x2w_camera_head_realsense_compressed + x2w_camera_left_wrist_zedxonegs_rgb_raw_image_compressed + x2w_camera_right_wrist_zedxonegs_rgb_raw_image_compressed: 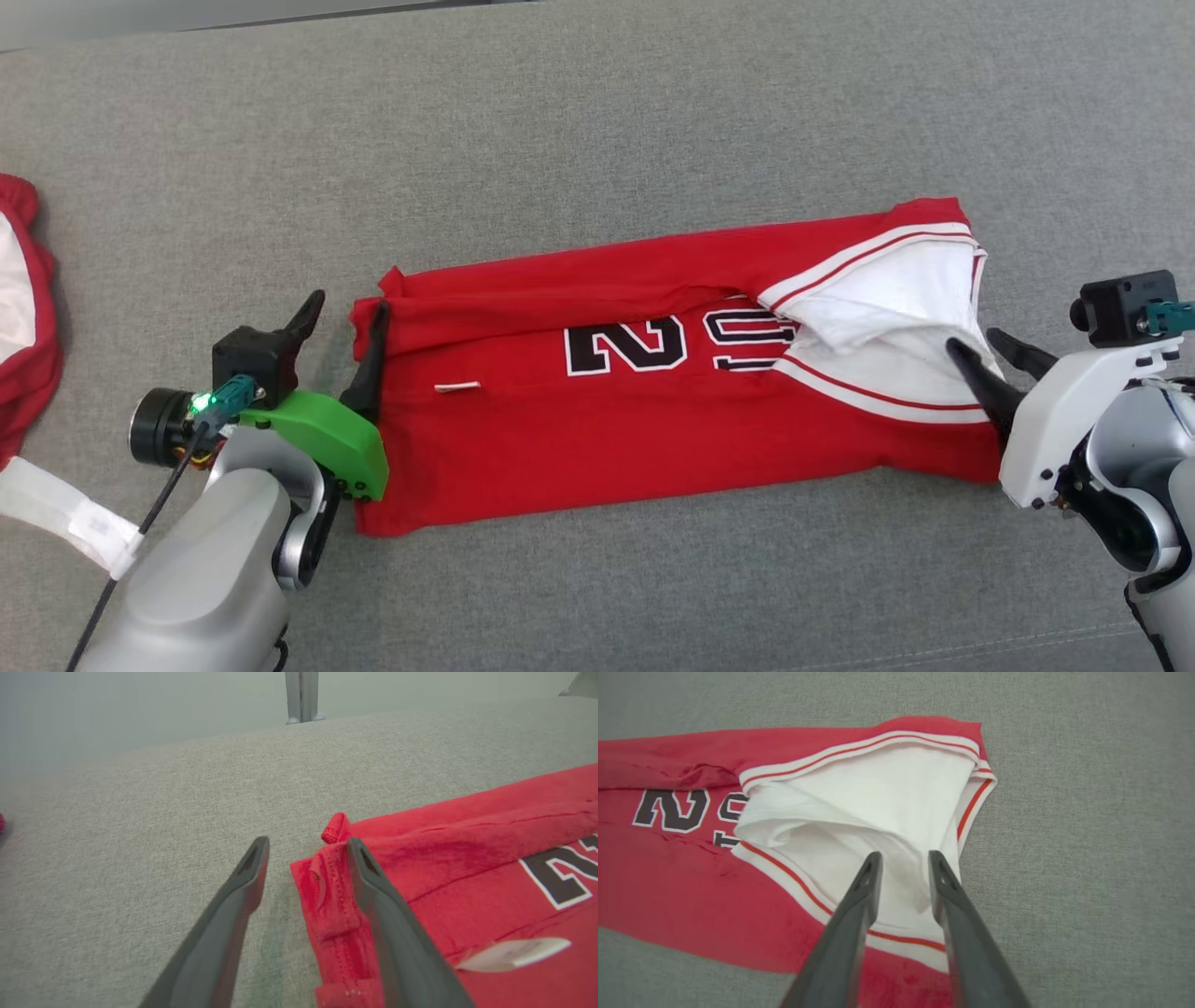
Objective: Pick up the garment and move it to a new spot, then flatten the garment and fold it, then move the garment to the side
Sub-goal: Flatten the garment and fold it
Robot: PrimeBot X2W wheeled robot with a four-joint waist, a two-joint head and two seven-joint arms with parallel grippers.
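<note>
red garment point(653, 439), second digit point(747, 338) seemingly half-hidden

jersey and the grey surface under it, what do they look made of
Jersey: probably soft knit cloth, matte red with white trim; it creases and shows stitched hems. Surface: looks like grey woven upholstery fabric, matte, with a fine speckled weave.

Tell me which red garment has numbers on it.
The folded jersey in the middle; the other red garment at the left edge shows none.
</note>
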